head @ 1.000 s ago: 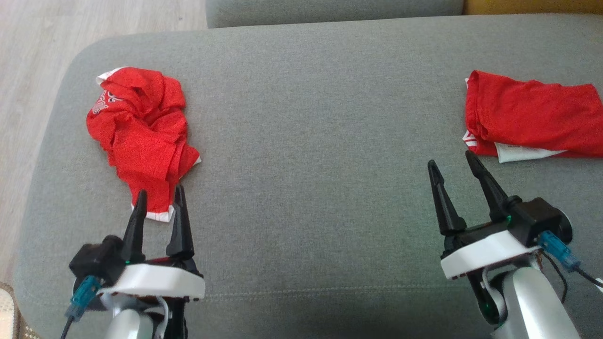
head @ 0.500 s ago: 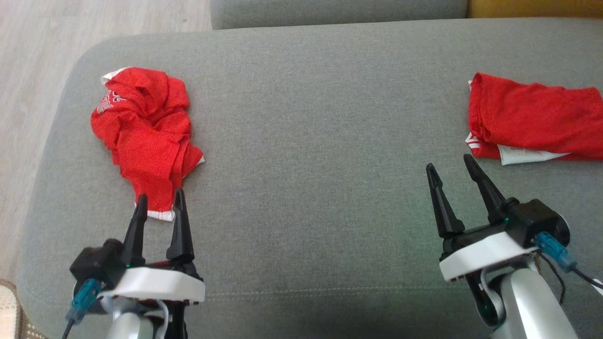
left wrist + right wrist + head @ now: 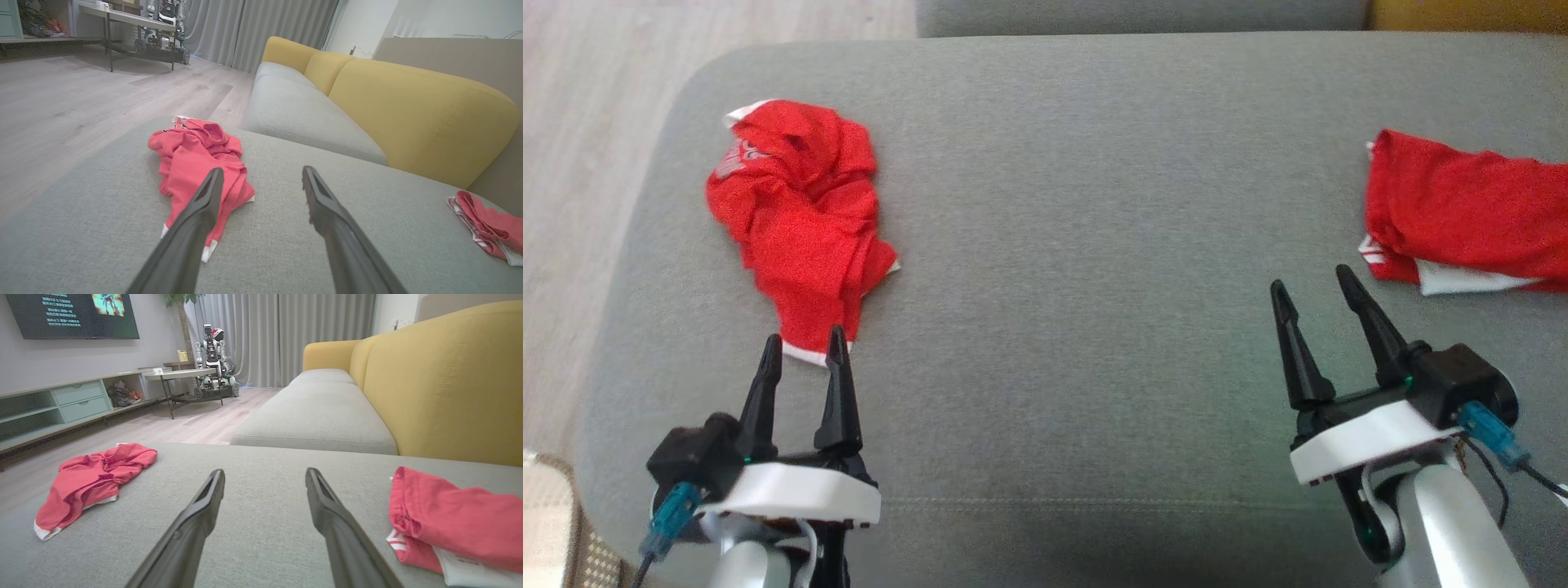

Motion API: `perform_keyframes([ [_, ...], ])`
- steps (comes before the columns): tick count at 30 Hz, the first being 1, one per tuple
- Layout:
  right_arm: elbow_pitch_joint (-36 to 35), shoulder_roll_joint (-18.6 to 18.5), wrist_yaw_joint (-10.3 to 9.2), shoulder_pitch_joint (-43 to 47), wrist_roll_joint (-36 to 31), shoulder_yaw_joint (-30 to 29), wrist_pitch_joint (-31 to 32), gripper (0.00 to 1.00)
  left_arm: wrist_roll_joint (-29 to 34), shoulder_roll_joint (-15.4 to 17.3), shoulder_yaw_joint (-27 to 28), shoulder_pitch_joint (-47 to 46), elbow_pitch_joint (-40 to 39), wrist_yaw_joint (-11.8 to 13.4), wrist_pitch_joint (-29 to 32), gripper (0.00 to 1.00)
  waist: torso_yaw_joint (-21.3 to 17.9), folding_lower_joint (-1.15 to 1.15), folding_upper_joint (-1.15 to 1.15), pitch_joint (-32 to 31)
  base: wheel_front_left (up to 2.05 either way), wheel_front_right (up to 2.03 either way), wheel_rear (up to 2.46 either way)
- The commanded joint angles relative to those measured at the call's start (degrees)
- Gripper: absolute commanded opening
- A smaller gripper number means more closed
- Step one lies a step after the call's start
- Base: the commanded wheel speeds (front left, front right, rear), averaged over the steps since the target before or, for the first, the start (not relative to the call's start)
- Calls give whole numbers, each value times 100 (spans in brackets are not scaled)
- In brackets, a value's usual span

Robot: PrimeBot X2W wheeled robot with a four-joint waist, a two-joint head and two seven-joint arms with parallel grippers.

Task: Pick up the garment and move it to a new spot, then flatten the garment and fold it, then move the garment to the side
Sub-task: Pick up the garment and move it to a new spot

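Crumpled garment (image 3: 800, 220) is bright red, white hem, white lettering (unreadable); folded garment (image 3: 1462, 212) is red too, white trim; cushion (image 3: 1094, 245) plain grey, backrest (image 3: 408, 106) mustard yellow.

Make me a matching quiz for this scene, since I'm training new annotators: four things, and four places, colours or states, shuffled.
1 crumpled garment
2 folded garment
3 left gripper
4 sofa backrest

A yellow
B right side of the grey cushion
C open, at a white hem
D left end of the cushion

Pairs: 1-D, 2-B, 3-C, 4-A
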Motion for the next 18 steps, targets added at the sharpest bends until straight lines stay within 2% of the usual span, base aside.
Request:
perform_keyframes([
  [1,-215,10,-2,-99,42,184,-53,100,37,37,152,-281,-208,-15,-28,100,175,0,0,-5,0,0,0],
  [18,-80,10,-2,131,89,547,-53,100,13,37,263,21,-352,73,-28,100,1566,0,0,-397,0,0,0],
])
